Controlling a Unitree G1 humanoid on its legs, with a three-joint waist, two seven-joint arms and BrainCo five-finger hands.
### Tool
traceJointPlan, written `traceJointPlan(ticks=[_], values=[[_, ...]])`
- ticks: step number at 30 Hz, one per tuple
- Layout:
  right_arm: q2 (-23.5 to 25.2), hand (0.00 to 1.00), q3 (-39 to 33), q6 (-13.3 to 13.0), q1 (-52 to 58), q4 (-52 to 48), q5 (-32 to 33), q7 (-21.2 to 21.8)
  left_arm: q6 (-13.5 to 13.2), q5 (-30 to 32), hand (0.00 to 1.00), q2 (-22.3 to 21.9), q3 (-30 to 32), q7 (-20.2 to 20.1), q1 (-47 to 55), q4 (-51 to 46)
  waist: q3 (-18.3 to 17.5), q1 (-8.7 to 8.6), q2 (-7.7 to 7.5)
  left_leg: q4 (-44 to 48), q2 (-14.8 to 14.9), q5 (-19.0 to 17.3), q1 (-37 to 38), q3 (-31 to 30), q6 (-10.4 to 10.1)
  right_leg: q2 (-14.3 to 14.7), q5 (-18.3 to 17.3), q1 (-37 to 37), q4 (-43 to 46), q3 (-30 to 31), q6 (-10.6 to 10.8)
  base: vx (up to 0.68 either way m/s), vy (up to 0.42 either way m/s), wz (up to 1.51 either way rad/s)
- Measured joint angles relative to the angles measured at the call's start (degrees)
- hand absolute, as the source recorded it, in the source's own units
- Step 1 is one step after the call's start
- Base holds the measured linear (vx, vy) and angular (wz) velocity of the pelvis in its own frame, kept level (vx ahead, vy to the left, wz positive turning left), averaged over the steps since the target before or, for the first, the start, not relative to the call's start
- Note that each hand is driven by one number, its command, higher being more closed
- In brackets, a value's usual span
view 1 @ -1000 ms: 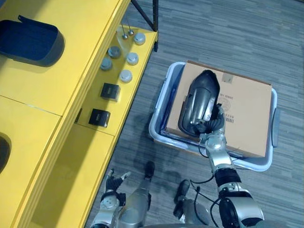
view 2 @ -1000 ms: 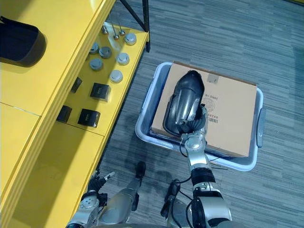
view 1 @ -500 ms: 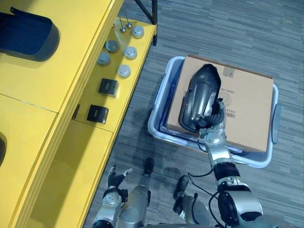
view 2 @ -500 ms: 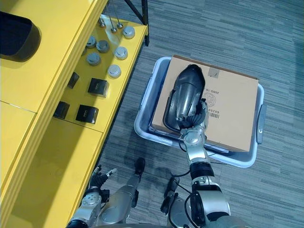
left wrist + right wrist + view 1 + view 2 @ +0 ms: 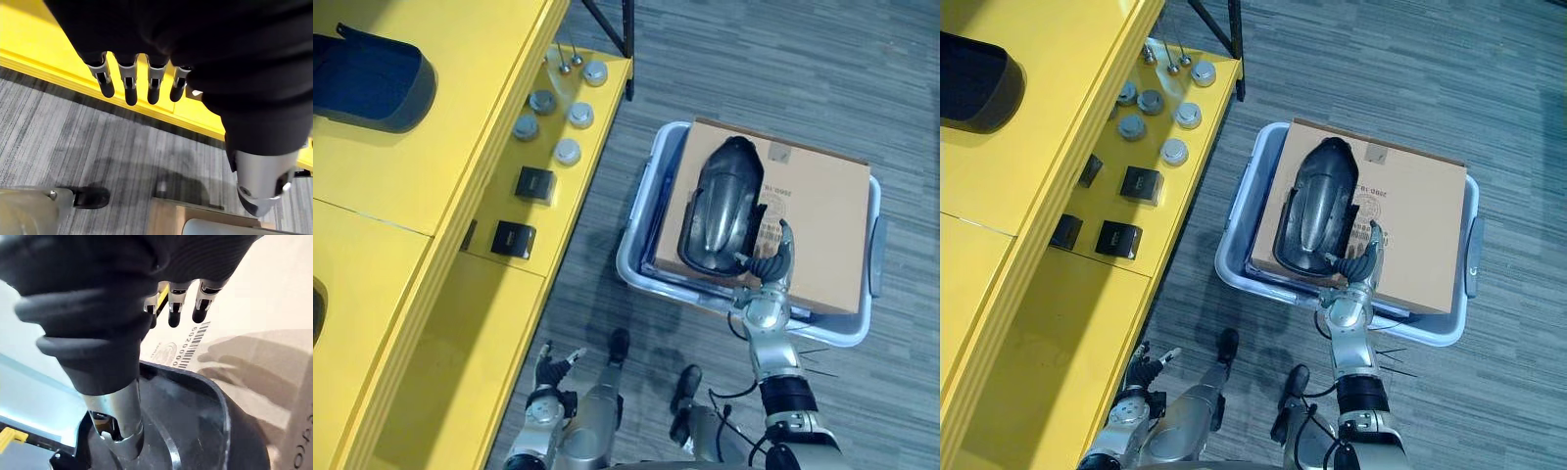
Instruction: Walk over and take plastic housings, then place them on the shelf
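Looking down, you had the dark housing (image 5: 720, 211) lying, hollow side up as far as I could tell, on the cardboard box (image 5: 822, 225) in the grey bin (image 5: 636, 245). Your right hand (image 5: 767, 279) was open at its near end, thumb dipped inside the rim and fingers straight over the box, and the left hand (image 5: 548, 370) hung open down by the yellow shelf (image 5: 431, 157). That shell looked light, stiff and kinda slick to me, so I'd have pinched the near rim wall between thumb and fingers, not the rounded back.

shelf (image 5: 401, 196) top: bare room for you beside the dark tray (image 5: 372, 83) | lower ledge (image 5: 470, 352): caps (image 5: 568, 150), black boxes (image 5: 514, 239) block far end | cardboard box (image 5: 822, 225): right half bare
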Motion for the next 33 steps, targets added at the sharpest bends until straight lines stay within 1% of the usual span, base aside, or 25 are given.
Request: traceJointPlan(ticks=[4, 9, 12, 14, 18, 19, 22, 24, 25, 28, 29, 31, 33], values=[[-0.2, 0.0, -0.3, 0.3, -0.1, 0.0, 0.0, 0.0, 0.1, 0.0, 0.0, 0.0, 0.0, 0.0, 0.2, 0.6, -0.5, 0.04, -0.82, 0.0, 0.0, 0.2, -0.7, 0.0, 0.3, 0.0, 0.0, -0.7, 0.0, 0.0, 0.0, 0.03, -0.004, 0.0], [-0.3, 0.0, -0.8, 0.6, -1.4, 0.2, 0.1, -0.1, 0.3, 0.0, 0.0, 0.0, 0.0, 0.0, 0.1, 0.7, -0.5, 0.04, -0.84, 0.0, -0.1, 0.2, -0.8, -0.1, 0.3, 0.0, 0.0, -0.8, 0.0, 0.0, 0.0, 0.01, -0.001, 0.0], [-1.1, 0.0, -2.0, 1.5, -3.5, 1.2, 0.8, -1.0, 0.3, -0.1, 0.0, 0.0, 0.1, 0.1, 0.1, 0.7, -0.5, 0.07, -0.85, 0.0, 0.0, 0.2, -1.4, -0.2, 0.3, 0.0, 0.0, -1.4, 0.1, 0.0, 0.0, 0.0, 0.0, 0.0], [-1.9, 0.0, -2.8, 2.1, -5.2, 3.5, 1.3, -1.2, 0.3, -0.1, 0.0, 0.0, 0.1, 0.2, 0.2, 0.8, -0.5, 0.09, -0.88, 0.0, 0.0, 0.2, -1.5, -0.2, 0.3, 0.0, 0.0, -1.5, 0.1, 0.0, 0.0, 0.0, 0.0, 0.0], [-3.9, 0.0, -3.7, 3.5, -10.4, 11.3, 3.0, -1.1, 0.3, -0.1, 0.0, 0.2, 0.2, 0.3, 0.2, 1.1, -0.6, 0.13, -1.0, 0.0, 0.0, 0.2, -1.7, -0.2, 0.3, 0.0, 0.0, -1.7, 0.1, 0.0, 0.0, 0.0, 0.0, 0.0], [-4.4, 0.0, -4.7, 4.5, -12.7, 13.8, 3.1, -1.0, 0.3, -0.1, 0.0, 0.3, 0.2, 0.3, 0.2, 1.1, -0.6, 0.15, -1.0, 0.0, 0.0, 0.2, -1.7, -0.2, 0.3, 0.0, 0.0, -1.7, 0.1, 0.0, 0.0, 0.0, 0.0, 0.0], [-6.3, 0.0, -5.5, 6.4, -17.6, 20.1, 3.3, -0.9, 0.3, -0.1, 0.0, 0.4, 0.1, 0.7, 0.1, 1.1, -0.6, 0.23, -1.0, 0.0, 0.0, 0.3, -1.8, -0.1, 0.3, 0.0, 0.0, -1.9, 0.1, 0.1, 0.0, 0.0, 0.0, 0.0], [-6.9, 0.0, -6.3, 7.1, -20.3, 23.4, 3.5, -0.7, 0.4, -0.2, 0.0, 0.4, 0.1, 1.4, 0.1, 1.1, -0.6, 0.26, -1.01, 0.0, 0.0, 0.3, -1.9, 0.0, 0.3, 0.0, 0.0, -2.0, 0.1, 0.2, 0.0, 0.0, 0.0, 0.0], [-7.2, 1.0, -7.0, 7.4, -22.1, 25.9, 3.5, 0.0, 0.4, -0.2, 0.0, 0.5, 0.1, 1.4, 0.0, 1.0, -0.6, 0.29, -1.01, 0.0, 0.0, 0.3, -1.9, 0.0, 0.3, 0.0, 0.0, -2.0, 0.0, 0.3, 0.0, 0.0, 0.0, 0.0], [-8.5, 1.0, -7.6, 8.1, -26.5, 32.6, 2.4, 0.9, 0.4, -0.2, 0.0, 0.5, 0.1, 1.4, -0.3, 1.0, -0.5, 0.42, -1.05, 0.0, 0.0, 0.3, -1.9, 0.1, 0.3, 0.0, 0.0, -2.0, 0.0, 0.3, -0.1, 0.0, 0.0, 0.0], [-8.7, 1.0, -7.6, 8.2, -27.2, 33.5, 2.0, 1.1, 0.3, -0.2, 0.0, 0.5, 0.1, 1.4, -0.4, 1.0, -0.5, 0.44, -1.07, 0.0, 0.0, 0.3, -1.9, 0.1, 0.3, 0.1, 0.0, -2.0, 0.1, 0.3, -0.1, 0.0, 0.0, 0.0], [-10.5, 1.0, -7.6, 9.1, -30.1, 37.1, 0.5, 1.7, 0.3, -0.2, 0.0, 0.5, 0.0, 1.4, -0.5, 1.0, -0.5, 0.42, -1.19, 0.0, 0.1, 0.3, -1.9, 0.1, 0.3, 0.1, 0.0, -2.0, 0.1, 0.4, -0.1, 0.0, 0.0, 0.0], [-11.7, 1.0, -7.6, 9.1, -32.0, 39.4, 0.1, 2.8, 0.3, -0.3, 0.0, 0.6, 0.0, 1.4, -0.7, 1.1, -0.3, 0.43, -1.41, 0.0, 0.2, 0.3, -1.9, 0.1, 0.3, 0.2, 0.0, -2.1, 0.1, 0.5, -0.1, -0.01, 0.005, -0.04]])
